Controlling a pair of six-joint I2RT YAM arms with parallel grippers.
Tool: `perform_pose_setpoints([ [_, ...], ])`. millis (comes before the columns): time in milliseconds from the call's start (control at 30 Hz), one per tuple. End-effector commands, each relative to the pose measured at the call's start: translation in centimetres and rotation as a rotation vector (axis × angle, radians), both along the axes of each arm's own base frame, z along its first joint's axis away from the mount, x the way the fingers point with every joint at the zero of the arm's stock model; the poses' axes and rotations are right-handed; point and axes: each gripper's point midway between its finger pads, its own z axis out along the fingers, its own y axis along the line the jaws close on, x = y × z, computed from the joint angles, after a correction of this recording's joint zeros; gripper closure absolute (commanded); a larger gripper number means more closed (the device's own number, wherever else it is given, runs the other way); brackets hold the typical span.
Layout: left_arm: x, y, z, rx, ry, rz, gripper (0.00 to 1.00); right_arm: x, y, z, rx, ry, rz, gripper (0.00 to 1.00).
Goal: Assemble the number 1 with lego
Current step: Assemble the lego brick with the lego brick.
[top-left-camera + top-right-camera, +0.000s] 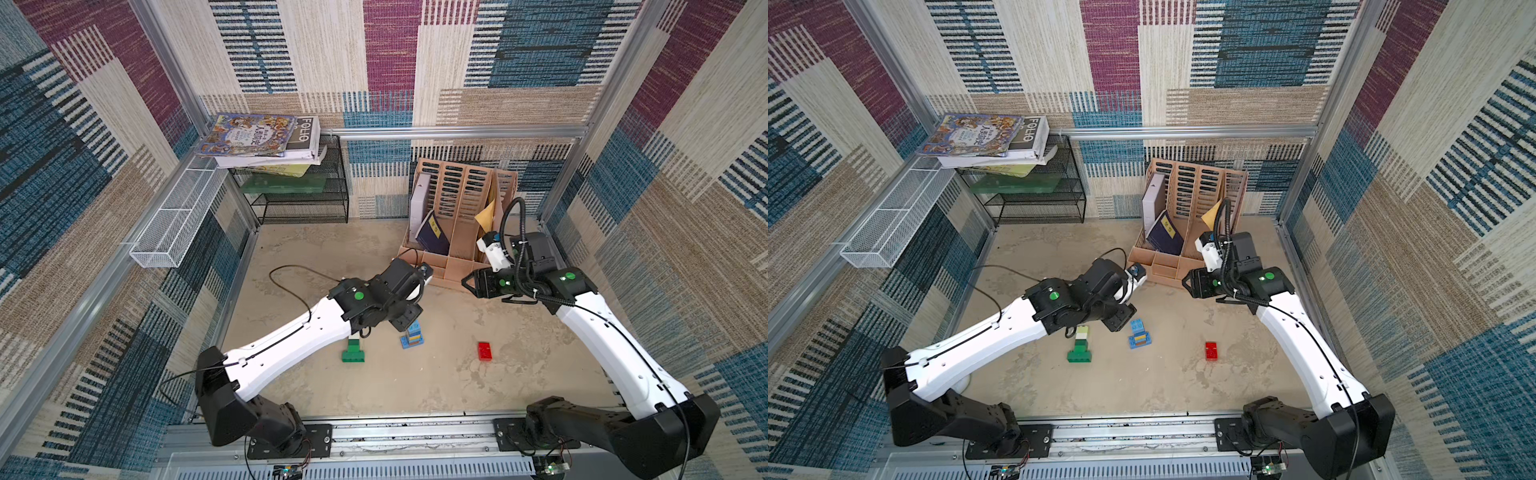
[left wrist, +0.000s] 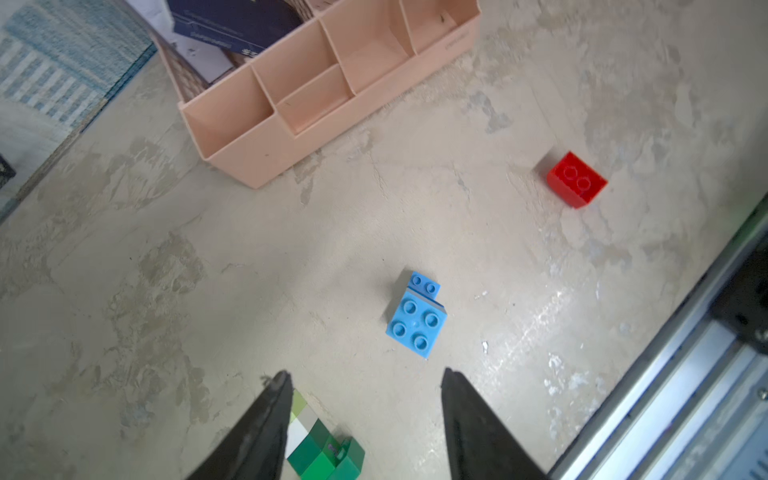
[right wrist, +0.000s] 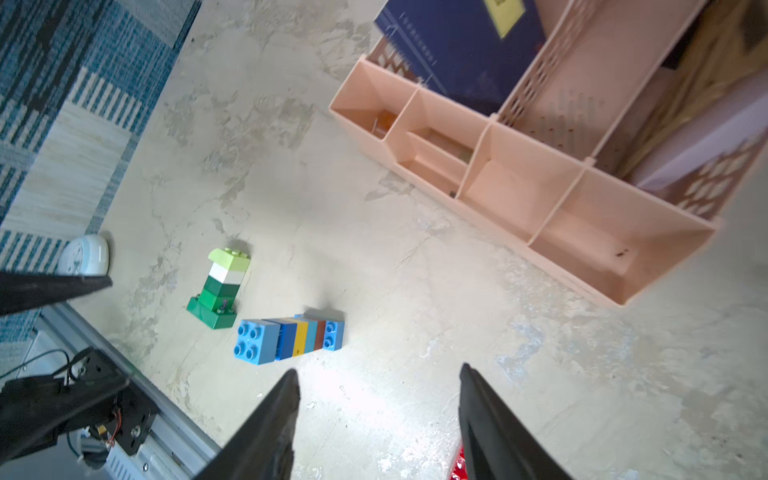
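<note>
In both top views my left gripper [image 2: 365,374] hides under its own wrist. The left wrist view settles it: jaws apart, nothing between them, hovering over the table [image 1: 374,386]. The green stack [image 2: 320,449] of lego sits just beneath, partly behind one finger and cut off at the frame edge. In a top view my forearm covers its upper bricks.

The blue stack [image 2: 417,320] stands upright just beside it, toward my right. Its brown and yellow layers show best from the right wrist. The red brick [image 1: 484,351] lies alone, well apart on my right. In the right wrist view only a sliver of it shows beside a finger.

My right gripper [image 3: 379,369] is also spread and empty, raised near the pink organizer [image 3: 582,257].

"FOLIO" reads on the white book [image 1: 305,133] atop the black wire shelf [image 1: 303,203]. The colourful book [image 1: 245,135] on it carries Chinese characters too small for me to read. The dark blue book [image 3: 457,45] has a yellow label I cannot read.
</note>
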Motion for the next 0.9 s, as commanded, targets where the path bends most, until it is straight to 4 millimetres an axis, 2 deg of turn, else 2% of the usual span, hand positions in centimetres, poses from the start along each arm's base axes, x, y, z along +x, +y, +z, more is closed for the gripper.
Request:
perform_pose_setpoints([
  [0,1.2,0.3,1.6,-0.282,0.012,0.21,0.41,-1.4,1.9,-1.2,-0.044,0.041,0.057,0.38],
  [133,-0.6,2.3,-1.2,-0.425,0.151,0.324,0.41,-3.6,5.6,-3.2,-0.069,0.12,0.128,0.39],
  [267,-2.0,3.0,-3.8,-0.549,0.291,0.389,0.41,-5.2,8.2,-4.6,-0.088,0.165,0.185,0.39],
  [367,-2.5,2.6,-5.0,-0.586,0.358,0.394,0.4,-5.6,8.7,-5.8,-0.118,0.196,0.189,0.4],
  [567,-2.1,0.9,-6.7,-0.687,0.475,0.378,0.4,-5.6,10.2,-6.8,-0.121,0.237,0.204,0.42],
  [867,-1.7,-0.4,-7.8,-0.712,0.544,0.358,0.48,-5.8,11.2,-8.9,-0.142,0.308,0.182,0.48],
])
